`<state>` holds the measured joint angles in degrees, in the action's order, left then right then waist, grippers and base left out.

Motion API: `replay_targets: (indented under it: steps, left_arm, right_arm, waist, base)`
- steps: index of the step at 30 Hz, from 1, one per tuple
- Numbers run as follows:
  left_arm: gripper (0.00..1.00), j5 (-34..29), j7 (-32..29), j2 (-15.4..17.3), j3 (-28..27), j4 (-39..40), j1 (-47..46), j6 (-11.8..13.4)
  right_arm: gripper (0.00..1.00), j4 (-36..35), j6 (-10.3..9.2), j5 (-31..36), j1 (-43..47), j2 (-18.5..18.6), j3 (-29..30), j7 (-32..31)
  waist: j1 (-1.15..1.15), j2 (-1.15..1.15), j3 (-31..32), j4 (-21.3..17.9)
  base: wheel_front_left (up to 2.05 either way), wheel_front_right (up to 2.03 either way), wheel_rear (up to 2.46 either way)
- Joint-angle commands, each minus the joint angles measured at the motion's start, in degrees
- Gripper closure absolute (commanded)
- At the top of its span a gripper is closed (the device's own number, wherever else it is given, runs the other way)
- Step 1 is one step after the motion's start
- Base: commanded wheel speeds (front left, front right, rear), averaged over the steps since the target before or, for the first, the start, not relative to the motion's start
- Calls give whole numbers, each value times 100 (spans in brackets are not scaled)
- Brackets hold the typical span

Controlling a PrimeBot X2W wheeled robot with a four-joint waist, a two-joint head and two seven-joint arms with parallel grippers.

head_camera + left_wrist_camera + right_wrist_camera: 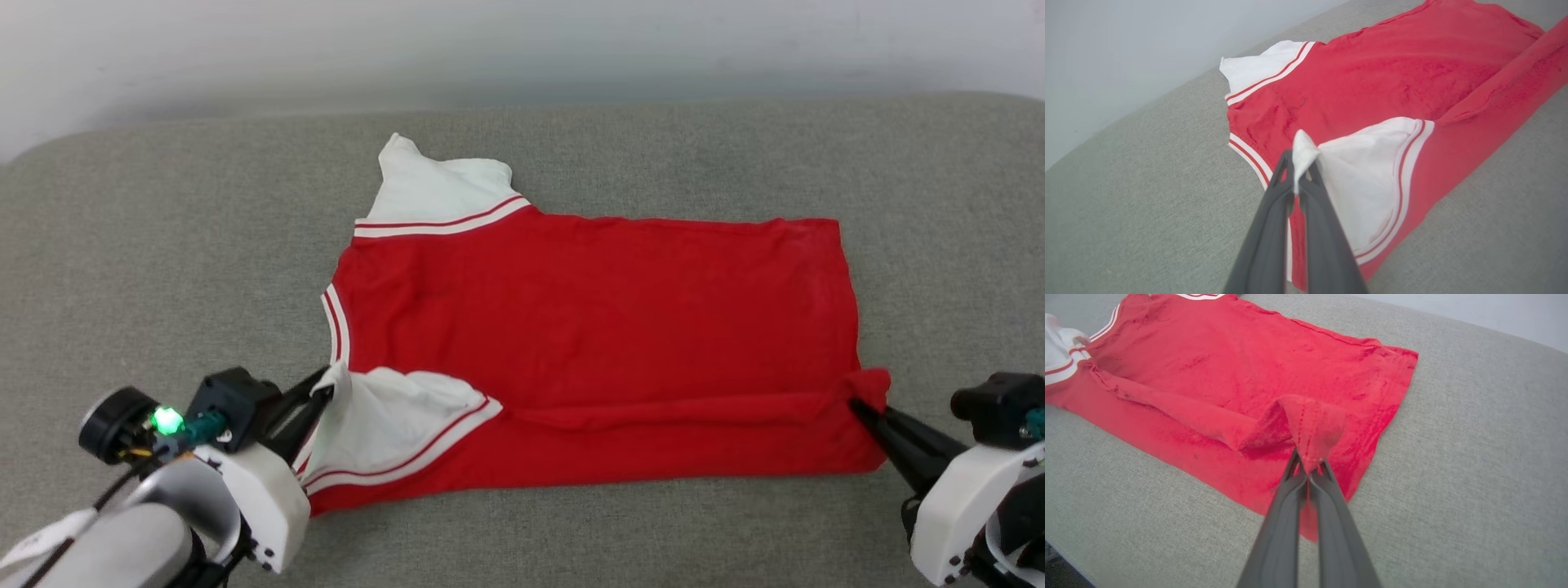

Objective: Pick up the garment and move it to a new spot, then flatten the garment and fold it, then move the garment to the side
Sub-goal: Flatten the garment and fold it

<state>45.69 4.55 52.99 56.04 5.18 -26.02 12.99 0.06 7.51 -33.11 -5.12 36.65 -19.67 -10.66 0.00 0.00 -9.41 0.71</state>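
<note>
Head view: the garment (588, 327) lies spread on the grey cushion (163, 245), plain red side up, stretched between the two grippers. The left gripper (322, 398) has its fingers pressed together on the tip of the near white sleeve (384, 425), which is raised and folded inward over the red body. The neckline trim (335, 322) lies just beyond those fingertips, and the far white sleeve (433, 192) lies well beyond them, flat on the cushion. The right gripper (857, 406) pinches the near hem corner, which stands as a small red peak at its fingertips. A long ridge of red cloth runs from that corner across to the sleeve the left gripper holds, with a flat lower layer nearer the robot. In each wrist view the dark fingers (1290, 506) meet on cloth with no gap at the tips.
</note>
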Motion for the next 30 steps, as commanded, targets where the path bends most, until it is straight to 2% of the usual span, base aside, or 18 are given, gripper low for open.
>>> replay_targets:
  steps: [1,9,17,24,25,26,27,30]
  left_arm:
    - [100,-49,-90,15,-53,-117,-266,-123]
    - [100,-131,-306,-145,-121,-808,-1022,-636]
    - [100,-91,-280,-572,-9,-1858,-1344,-1070]
    - [100,-7,-154,-967,83,-2640,-1413,-1345]
    - [71,17,-134,-1001,73,-2705,-1417,-1380]
    - [7,20,-112,-1016,73,-2765,-1437,-1397]
    - [0,26,-97,-1024,63,-2813,-1459,-1412]
    - [0,19,-110,-980,44,-2841,-1543,-1447]
  right_arm:
    - [100,-48,-4,38,-200,-52,74,-45]
    - [100,185,-4,87,-841,-116,29,-351]
    - [100,761,-4,-83,-1269,-161,-323,-618]
    - [100,1126,-4,-184,-1461,-156,-746,-676]
    - [80,1143,-4,-206,-1483,-162,-753,-636]
    - [15,1140,-4,-215,-1504,-157,-750,-594]
    - [0,1122,-4,-192,-1525,-135,-734,-529]
    - [0,1012,-4,-210,-1511,-119,-650,-416]
  waist:
    - [0,0,-227,-103]
    - [0,0,-827,-244]
    - [0,0,-1144,-247]
    - [0,0,-1113,-211]
    - [0,0,-1070,-198]
    - [0,0,-1016,-183]
    - [0,0,-955,-167]
    - [0,0,-756,-109]
  base:
    - [0,0,0]
    - [0,0,0]
    - [0,0,0]
    - [0,0,0]
    - [0,0,0]
    - [0,0,0]
    - [0,0,0]
    - [0,0,0]
